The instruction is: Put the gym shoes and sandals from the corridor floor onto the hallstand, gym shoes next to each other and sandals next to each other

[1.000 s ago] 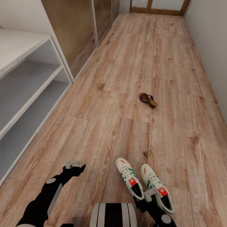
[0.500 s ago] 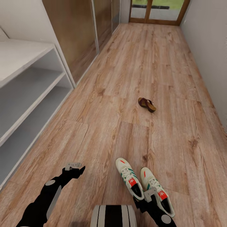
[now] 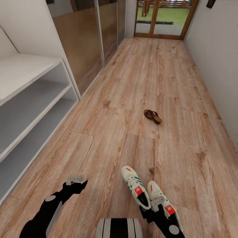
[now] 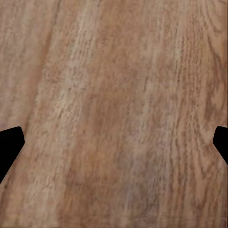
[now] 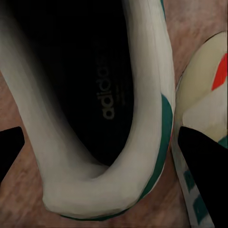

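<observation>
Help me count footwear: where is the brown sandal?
In the head view, the sandal lies alone on the corridor floor, right of centre, well beyond the two gym shoes.

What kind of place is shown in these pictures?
Probably a home entrance corridor: a long, narrow wood-plank floor runs to a glass door, a white shoe rack lines one wall, and gym shoes lie on the floor.

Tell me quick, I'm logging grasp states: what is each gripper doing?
Left gripper: open, empty, above the corridor floor.
Right gripper: open, its fingers straddling a gym shoe's heel opening.
</observation>
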You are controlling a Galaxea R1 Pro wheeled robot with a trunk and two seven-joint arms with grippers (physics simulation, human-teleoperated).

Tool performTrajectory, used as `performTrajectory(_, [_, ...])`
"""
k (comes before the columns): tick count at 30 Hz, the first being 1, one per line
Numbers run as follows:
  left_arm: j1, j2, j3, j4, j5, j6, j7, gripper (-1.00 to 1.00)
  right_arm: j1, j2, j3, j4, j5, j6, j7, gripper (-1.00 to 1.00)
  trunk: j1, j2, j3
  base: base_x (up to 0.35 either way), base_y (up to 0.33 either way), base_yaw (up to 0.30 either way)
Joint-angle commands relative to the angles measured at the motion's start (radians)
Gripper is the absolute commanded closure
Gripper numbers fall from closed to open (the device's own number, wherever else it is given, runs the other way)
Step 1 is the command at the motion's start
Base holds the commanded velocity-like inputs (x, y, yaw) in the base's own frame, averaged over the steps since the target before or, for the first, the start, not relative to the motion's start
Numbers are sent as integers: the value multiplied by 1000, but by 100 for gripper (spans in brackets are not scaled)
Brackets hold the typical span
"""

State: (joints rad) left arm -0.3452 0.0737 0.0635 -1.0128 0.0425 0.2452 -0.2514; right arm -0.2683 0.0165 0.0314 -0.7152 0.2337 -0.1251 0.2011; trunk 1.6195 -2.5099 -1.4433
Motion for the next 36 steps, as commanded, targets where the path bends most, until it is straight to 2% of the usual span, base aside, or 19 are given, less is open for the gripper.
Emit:
performTrajectory(1, [4, 0, 6, 3, 5, 2, -5, -100, 0, 0, -2, 0, 10, -4, 2, 100, -1, 0, 5, 0, 0, 0])
performTrajectory(5, [14, 0, 40, 46, 3, -77, -5, -100, 0, 1, -2, 1, 10, -10, 2, 100, -2, 1, 27, 0, 0, 0])
performTrajectory(7, [17, 1, 56, 98, 2, -131, -5, -100, 1, 2, -2, 2, 10, -24, 1, 100, -3, 1, 38, 0, 0, 0])
performTrajectory(10, [18, 10, 63, 161, 2, -179, -5, -100, 1, 2, -2, 3, 10, -40, 1, 100, -5, 2, 54, 0, 0, 0])
performTrajectory(15, [19, 47, 69, 313, 6, -329, -3, -100, 4, 2, -2, 2, 9, -73, -1, 100, -7, 3, 81, 0, 0, 0])
performTrajectory(18, [20, 73, 70, 409, 11, -415, -1, -100, 6, -3, -5, 0, 9, -132, -1, 100, -8, 4, 97, 0, 0, 0])
performTrajectory(21, [24, 84, 72, 483, 14, -481, 2, -100, 25, -6, -7, 0, 9, -186, -2, 100, -10, 5, 114, 0, 0, 0])
performTrajectory(23, [33, 87, 87, 528, 15, -541, 5, -100, 56, -10, -8, -2, 8, -221, -11, 100, -10, 5, 124, 0, 0, 0])
performTrajectory(28, [67, 85, 154, 571, 16, -620, 6, -100, 109, -21, -20, -2, 6, -292, -88, 100, -13, 6, 152, 0, 0, 0])
performTrajectory(33, [111, 82, 178, 576, 17, -650, 6, -100, 126, -25, -81, 21, 5, -312, -144, 100, -15, 8, 179, 0, 0, 0])
performTrajectory(34, [136, 80, 181, 577, 17, -705, 7, -100, 128, -23, -97, 48, 4, -315, -151, 100, -15, 8, 184, 0, 0, 0])
performTrajectory(36, [150, 76, 182, 577, 16, -741, 7, -100, 128, -20, -103, 62, 4, -317, -154, 100, -16, 8, 195, 0, 0, 0])
